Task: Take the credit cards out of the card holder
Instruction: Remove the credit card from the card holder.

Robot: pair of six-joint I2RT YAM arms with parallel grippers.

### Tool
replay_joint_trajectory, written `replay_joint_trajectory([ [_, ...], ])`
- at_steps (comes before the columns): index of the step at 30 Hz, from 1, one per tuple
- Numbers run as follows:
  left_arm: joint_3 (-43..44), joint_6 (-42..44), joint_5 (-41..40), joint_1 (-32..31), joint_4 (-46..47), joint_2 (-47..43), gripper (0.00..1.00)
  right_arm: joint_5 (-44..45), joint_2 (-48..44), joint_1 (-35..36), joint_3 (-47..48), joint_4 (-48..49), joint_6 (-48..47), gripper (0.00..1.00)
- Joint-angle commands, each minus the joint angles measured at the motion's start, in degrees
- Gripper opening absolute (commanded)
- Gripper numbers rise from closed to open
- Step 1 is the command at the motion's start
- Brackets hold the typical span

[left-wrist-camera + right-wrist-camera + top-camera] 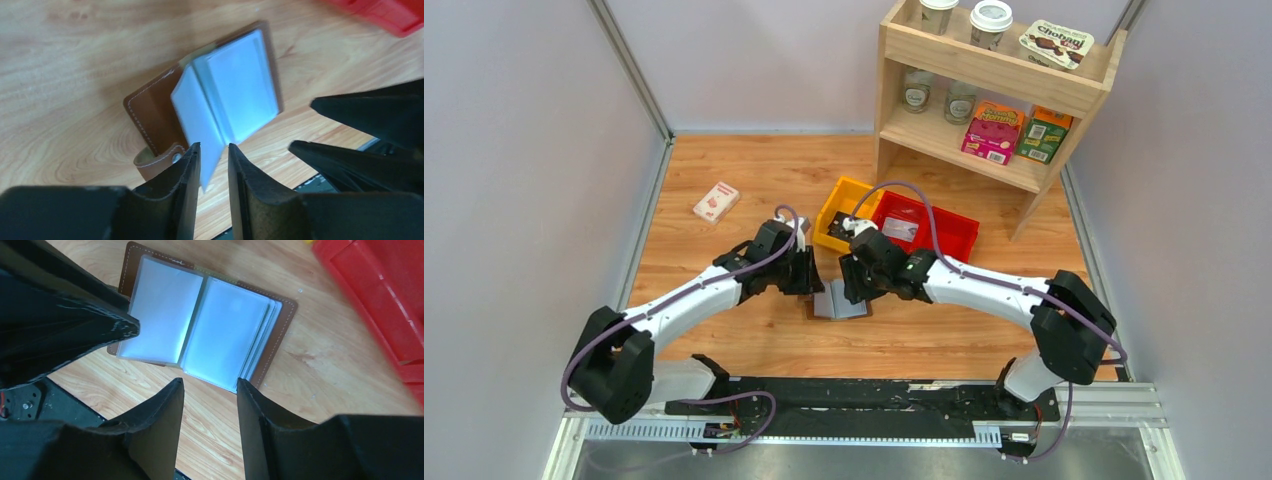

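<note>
Card holder open on bench | your left gripper, part open, straddles raised sleeve, likely to expose cards | right gripper part open, empty, hovering close.

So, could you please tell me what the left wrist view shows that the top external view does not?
Only the left wrist view shows a grey-blue page lifted off the card holder, standing between the parted fingers of the left gripper, and the brown snap strap. Only the top external view shows the wooden shelf, the white-and-red box and the yellow bin. Both show the card holder lying open on the table, the red bin and the right gripper close by.
</note>
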Motion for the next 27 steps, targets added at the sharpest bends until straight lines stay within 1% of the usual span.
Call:
replay_joint_trajectory([
  [1,-3.7,-0.3,0.1,-0.2,3.7,2.7,0.33,9.1,2.4,3.8,1.5,2.2,4.7,0.48],
  [4,-5.8,-0.4,-0.7,-0.2,3.8,3.1,0.3,10.4,5.1,4.7,3.0,0.7,6.8,0.5],
  [7,-7.9,-0.8,-1.4,-0.2,4.4,2.7,0.27,13.8,6.7,5.4,3.4,0.1,9.1,0.52],
  [9,-9.3,-0.9,-1.5,-0.2,4.9,2.6,0.27,14.3,7.6,5.7,3.8,0.0,10.2,0.54],
  [17,-12.7,-1.4,-1.1,-0.2,7.6,3.0,0.26,14.8,8.9,6.4,3.8,1.2,12.9,0.56],
  [20,-13.1,-1.1,-0.7,-0.2,8.0,3.1,0.26,15.9,9.5,6.6,4.2,0.5,13.0,0.56],
  [27,-13.9,-1.1,0.6,-0.2,9.8,3.2,0.26,15.5,12.6,6.3,5.0,0.2,11.9,0.57],
])
